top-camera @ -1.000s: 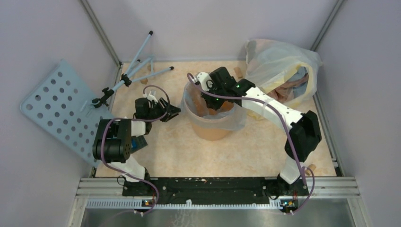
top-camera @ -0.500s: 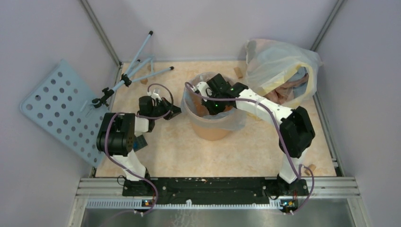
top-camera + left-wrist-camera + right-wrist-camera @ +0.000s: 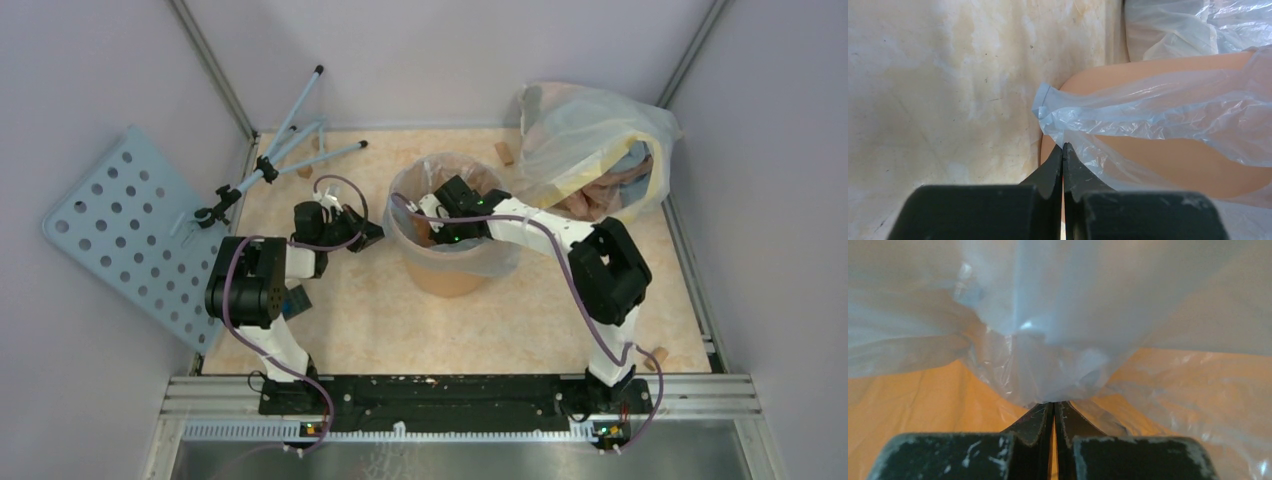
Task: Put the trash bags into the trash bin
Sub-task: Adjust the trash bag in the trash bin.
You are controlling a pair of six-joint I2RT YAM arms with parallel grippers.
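Trash bin [image 3: 447, 280]: orange bucket, upright in the middle of the desk [image 3: 350, 330].
Trash bag [image 3: 498, 256]: 1 thin grey-blue bag spread over the bin's mouth. Its edge is folded down outside the rim and its body sags inside.
Left hand [image 3: 1063, 148]: just beside the bin's left wall, clenched on the bag's overhanging hem.
Right hand [image 3: 1053, 406]: down inside the bin, clenched on a bunch of the film.
Done: the bag looks to be in the bin and draped over most of the rim.
Left: probably pressing the film to the bottom, evening the hem, then both hands letting go.
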